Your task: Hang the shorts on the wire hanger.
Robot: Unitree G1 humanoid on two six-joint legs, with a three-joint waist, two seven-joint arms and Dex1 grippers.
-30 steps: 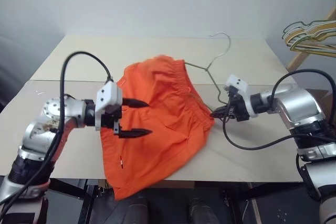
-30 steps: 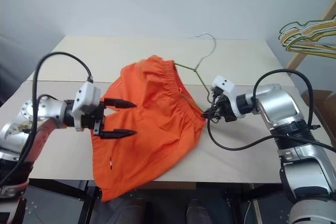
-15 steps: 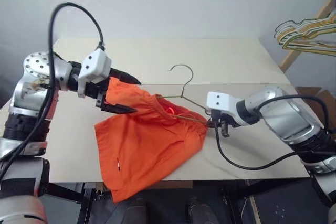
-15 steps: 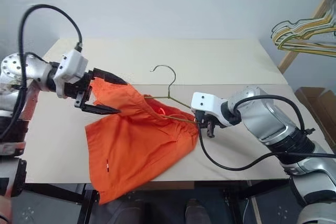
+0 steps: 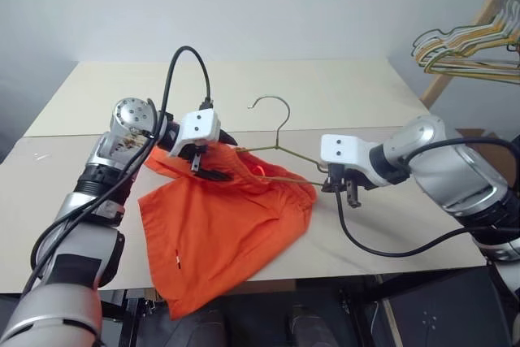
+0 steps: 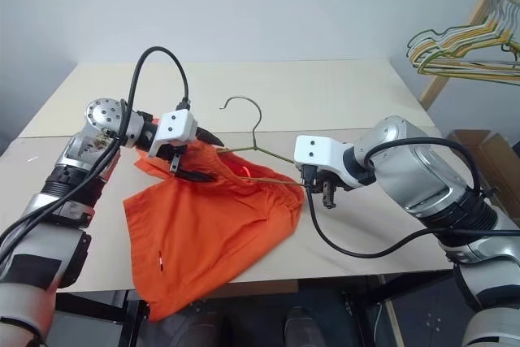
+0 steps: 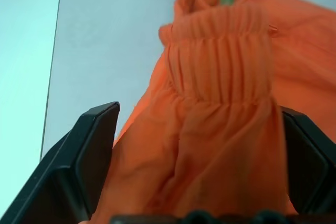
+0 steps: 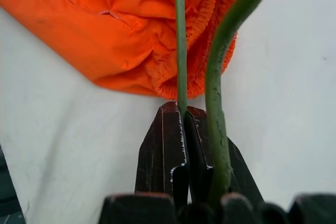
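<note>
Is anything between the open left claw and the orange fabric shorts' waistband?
Nothing visible. The left claw is open with the gathered waistband of the orange fabric shorts directly between its fingers. The right claw is shut on the thin olive-grey wire hanger.

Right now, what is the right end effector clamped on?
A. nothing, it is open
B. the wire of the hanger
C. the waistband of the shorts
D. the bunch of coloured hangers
B: the right end effector has its fingers shut on the thin wire hanger, with the shorts lying beyond its tips.
</note>
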